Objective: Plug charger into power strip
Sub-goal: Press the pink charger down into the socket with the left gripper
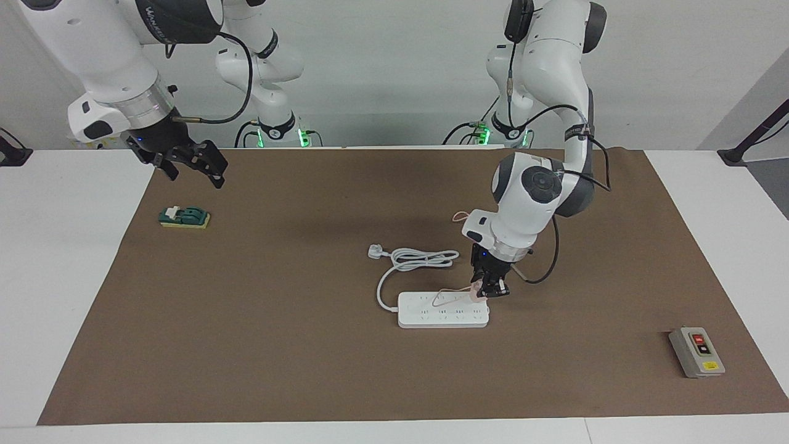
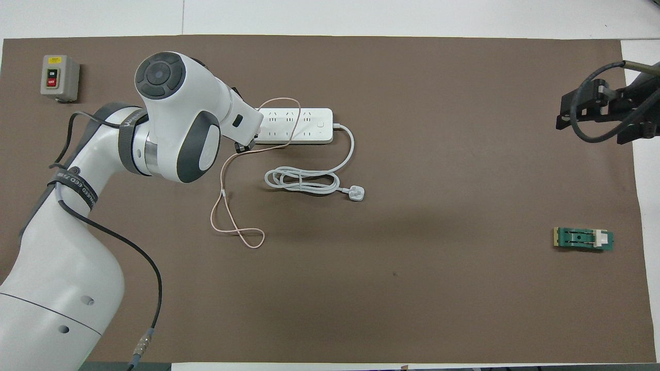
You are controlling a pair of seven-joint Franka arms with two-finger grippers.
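The white power strip [image 1: 442, 310] [image 2: 304, 125] lies flat mid-mat, its thick cord coiled on the side nearer the robots. My left gripper [image 1: 488, 288] points down over the strip's end toward the left arm's side, shut on the small pink charger [image 1: 475, 293]. The charger sits low at that end's sockets; I cannot tell whether its prongs are in. In the overhead view the wrist hides the charger and most of the left gripper [image 2: 242, 147]. The thin pink cable [image 2: 227, 206] loops across the strip and the mat. My right gripper [image 1: 194, 163] [image 2: 598, 116] hangs open and empty.
The strip's white three-pin plug [image 1: 376, 251] [image 2: 356, 194] lies loose on the brown mat. A grey button box [image 1: 696, 351] [image 2: 59, 77] sits at the left arm's end, farther from the robots. A small green block [image 1: 183, 217] [image 2: 583, 238] lies under the right gripper's area.
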